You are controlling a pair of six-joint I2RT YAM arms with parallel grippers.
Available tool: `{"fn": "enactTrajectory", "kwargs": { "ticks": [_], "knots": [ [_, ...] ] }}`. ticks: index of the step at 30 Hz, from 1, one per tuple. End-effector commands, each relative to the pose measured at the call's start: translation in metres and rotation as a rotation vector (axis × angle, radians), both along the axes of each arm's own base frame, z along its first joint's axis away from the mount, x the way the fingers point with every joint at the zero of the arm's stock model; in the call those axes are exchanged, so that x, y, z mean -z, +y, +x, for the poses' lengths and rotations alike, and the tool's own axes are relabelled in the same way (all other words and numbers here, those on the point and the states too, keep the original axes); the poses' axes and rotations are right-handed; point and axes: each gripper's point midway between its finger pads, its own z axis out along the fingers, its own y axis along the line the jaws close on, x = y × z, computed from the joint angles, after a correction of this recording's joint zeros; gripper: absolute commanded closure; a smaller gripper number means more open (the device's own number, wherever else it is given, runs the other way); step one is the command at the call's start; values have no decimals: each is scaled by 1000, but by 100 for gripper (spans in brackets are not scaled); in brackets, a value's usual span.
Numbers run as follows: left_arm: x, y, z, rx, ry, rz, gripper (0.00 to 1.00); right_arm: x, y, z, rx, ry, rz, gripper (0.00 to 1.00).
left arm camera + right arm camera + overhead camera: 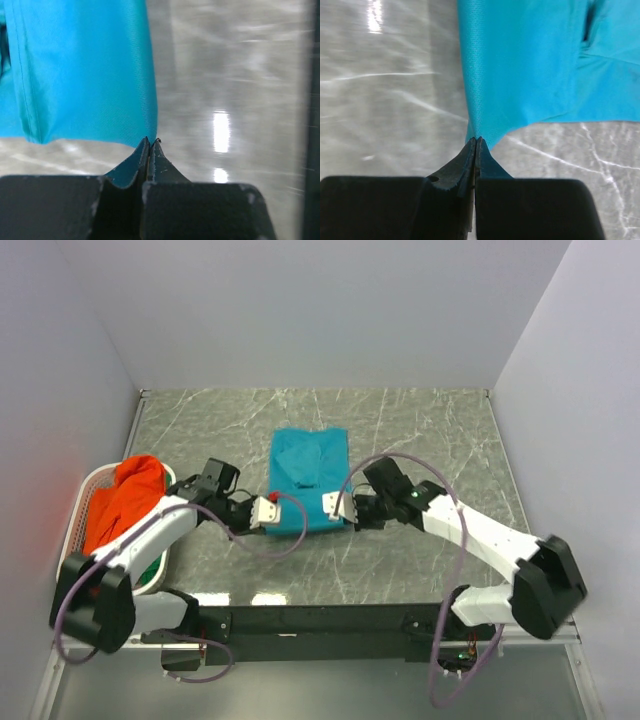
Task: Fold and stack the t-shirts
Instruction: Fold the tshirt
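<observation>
Teal t-shirt (307, 478): lay mid-table as a narrow folded rectangle, between the two arms and beyond their tips.
Long axis: ran from the near edge toward the far wall; the near end faced the arms.
Table (420, 430): grey marbled top, bare around the shirt, with white walls (320, 310) on three sides.
Basket (84, 490): white plastic, at the left edge, well apart from the teal t-shirt; the left arm crossed over it and hid part of it.
Orange t-shirt (125, 502): heaped in the basket, spilling over its rim.
Green t-shirt (153, 567): only a sliver showed low in the basket, beside the arm.
Left gripper (265, 512) (151, 142): fingers pressed together, pinching the teal t-shirt's (80, 70) near left corner.
Right gripper (333, 504) (476, 141): fingers likewise closed, nipping the near right corner of the teal t-shirt (530, 65).
Cables (395, 462): purple loops arched over both wrists.
</observation>
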Motion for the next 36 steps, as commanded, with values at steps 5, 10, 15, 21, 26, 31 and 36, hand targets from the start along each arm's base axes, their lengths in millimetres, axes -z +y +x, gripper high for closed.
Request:
{"fn": "enactTrajectory", "kwargs": {
  "ticks": [5, 10, 15, 21, 26, 31, 36],
  "knots": [
    [-30, 3, -94, 101, 196, -50, 100, -37, -11, -65, -50, 48, 44, 100],
    [-74, -6, -54, 34, 131, -97, 100, -64, -11, -40, -64, -36, 45, 100],
    [-78, -9, 20, -47, 187, -110, 99, -61, -13, 15, -19, -31, -9, 100],
    [-53, -5, 129, -213, 193, -103, 99, -44, -2, 102, 49, -44, -43, 100],
    [2, -2, 194, -381, 288, -31, 98, -6, 13, 157, 103, -30, -92, 100],
    [34, 0, 211, -485, 363, 10, 97, 29, 15, 171, 127, -40, -156, 100],
    [54, 3, 158, -516, 526, 44, 96, 47, 19, 152, 116, -19, -185, 100]
  ]
}}
